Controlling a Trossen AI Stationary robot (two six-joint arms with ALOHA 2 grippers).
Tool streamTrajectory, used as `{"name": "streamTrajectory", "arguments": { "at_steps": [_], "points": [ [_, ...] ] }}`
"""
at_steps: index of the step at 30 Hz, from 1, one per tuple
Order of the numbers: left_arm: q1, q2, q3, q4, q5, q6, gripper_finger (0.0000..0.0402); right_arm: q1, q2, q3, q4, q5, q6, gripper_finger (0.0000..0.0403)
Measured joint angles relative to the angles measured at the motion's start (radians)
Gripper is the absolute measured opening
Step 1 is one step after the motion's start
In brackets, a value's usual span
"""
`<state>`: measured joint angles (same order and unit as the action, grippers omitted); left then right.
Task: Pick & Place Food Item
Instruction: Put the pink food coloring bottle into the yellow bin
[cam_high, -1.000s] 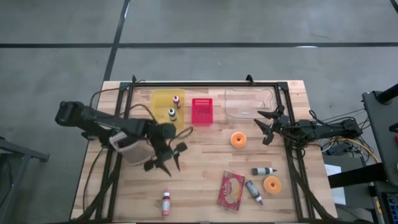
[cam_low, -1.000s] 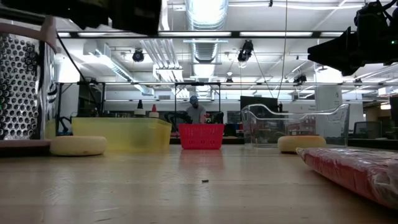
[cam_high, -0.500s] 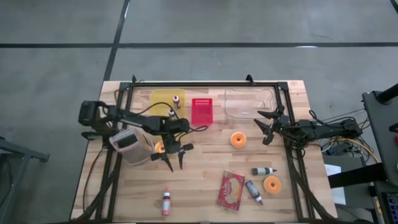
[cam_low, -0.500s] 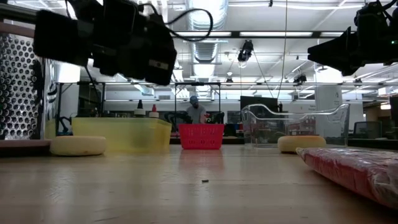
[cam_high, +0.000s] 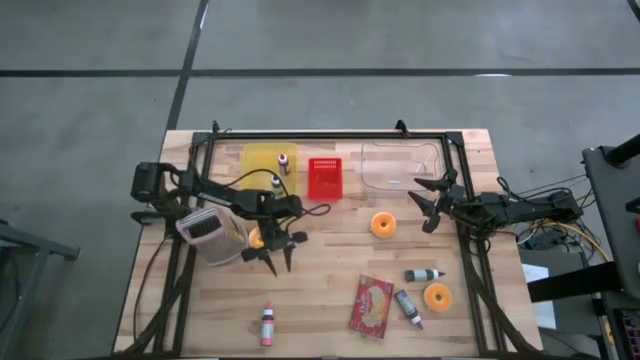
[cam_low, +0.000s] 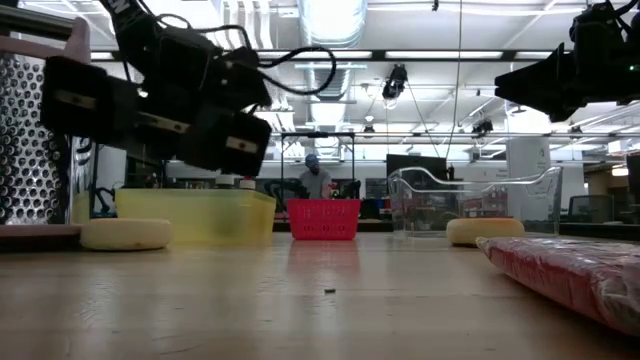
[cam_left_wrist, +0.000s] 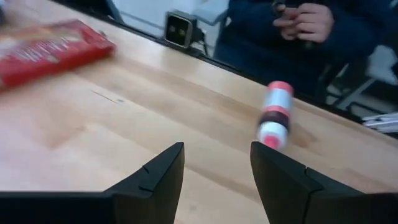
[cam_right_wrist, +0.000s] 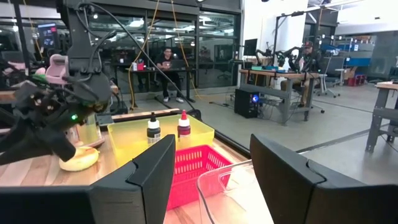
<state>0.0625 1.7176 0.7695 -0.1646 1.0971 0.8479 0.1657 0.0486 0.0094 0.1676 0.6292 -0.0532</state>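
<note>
My left gripper (cam_high: 281, 262) hangs open a little above the table, beside a metal grater (cam_high: 210, 236), and touches nothing. In the left wrist view its fingers (cam_left_wrist: 158, 180) point toward a small red-and-white bottle (cam_left_wrist: 275, 115) lying on the wood, also seen near the front edge (cam_high: 267, 325). A red food packet (cam_high: 372, 305) lies flat at the near right. Two orange round buns (cam_high: 382, 224) (cam_high: 437, 296) rest on the table. A third bun (cam_high: 255, 237) shows partly under my left arm. My right gripper (cam_high: 430, 205) waits open at the right side, off the table top.
At the back stand a yellow bin (cam_high: 268, 160) with two bottles, a red basket (cam_high: 323, 178) and a clear tub (cam_high: 402, 165). Two small tubes (cam_high: 425, 274) (cam_high: 408, 307) lie near the packet. A person's hands (cam_left_wrist: 305, 18) show beyond the near edge.
My left gripper has sunk toward the table and rolled about its own line, shifting slightly toward the right edge. In the low view it has come down into the picture from above. Its fingers stay equally apart. Nothing on the table has moved.
</note>
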Motion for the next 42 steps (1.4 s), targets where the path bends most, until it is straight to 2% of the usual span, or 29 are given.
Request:
{"name": "streamTrajectory", "arguments": {
  "at_steps": [2,5,8,12,15,27,36,42],
  "points": [
    [-0.003,0.0,-0.019,-0.003,0.036,0.041,0.019,0.0,0.0,0.0,0.0,0.0,0.0,0.0203],
    [-0.016,0.0,-0.045,-0.001,0.092,0.191,0.019,0.0,0.0,0.0,0.0,0.0,0.0,0.0203],
    [-0.049,0.0,-0.055,0.002,0.079,0.268,0.019,0.0,0.0,0.0,0.0,0.0,0.0,0.0203],
    [-0.103,0.0,-0.048,0.048,-0.017,0.215,0.019,0.0,0.0,0.0,0.0,0.0,0.0,0.0203],
    [-0.144,0.0,-0.047,0.067,-0.04,0.211,0.019,0.0,0.0,0.0,0.0,0.0,0.0,0.0203],
    [-0.178,0.008,-0.07,0.098,-0.046,0.234,0.019,0.0,0.0,0.0,0.0,0.0,0.0,0.0203],
    [-0.185,0.17,-0.069,0.232,-0.007,0.172,0.019,0.0,0.0,0.0,0.0,0.0,0.0,0.0203],
    [-0.188,0.186,-0.069,0.255,0.021,0.161,0.019,0.0,0.0,0.0,0.0,0.0,0.0,0.0203]
  ]
}}
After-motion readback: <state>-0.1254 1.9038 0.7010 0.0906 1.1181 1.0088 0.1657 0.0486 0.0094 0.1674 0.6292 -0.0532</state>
